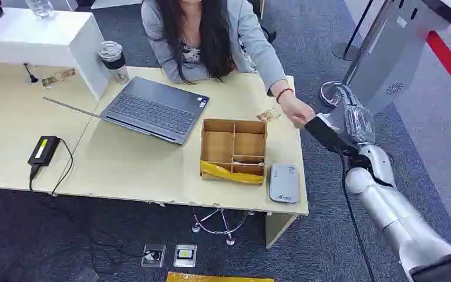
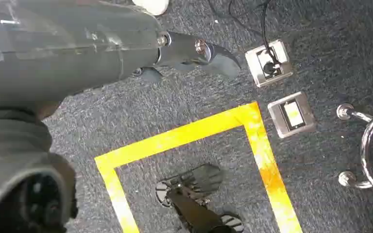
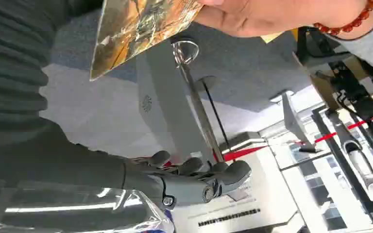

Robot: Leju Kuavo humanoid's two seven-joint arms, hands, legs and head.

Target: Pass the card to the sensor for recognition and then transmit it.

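Note:
A gold patterned card point(image 3: 141, 29) is pinched at one end by a person's hand point(image 3: 252, 14) with a red bead bracelet. My right hand point(image 3: 199, 177) is beside it, its thumb and fingers apart from the card and holding nothing. In the head view my right hand point(image 1: 327, 132) reaches past the desk's right end, and the person's hand point(image 1: 298, 111) meets the black camera mount at its wrist. The grey sensor pad point(image 1: 284, 182) lies at the desk's front right corner. My left hand point(image 2: 194, 53) hangs over the floor, empty.
A compartmented cardboard box point(image 1: 234, 150) stands left of the sensor. Another small card point(image 1: 268, 114) lies behind it. A laptop point(image 1: 152, 108), a charger point(image 1: 43, 151) and a cup point(image 1: 113, 59) are on the desk point(image 1: 129, 170). A grey gate post point(image 1: 387, 59) stands on the right.

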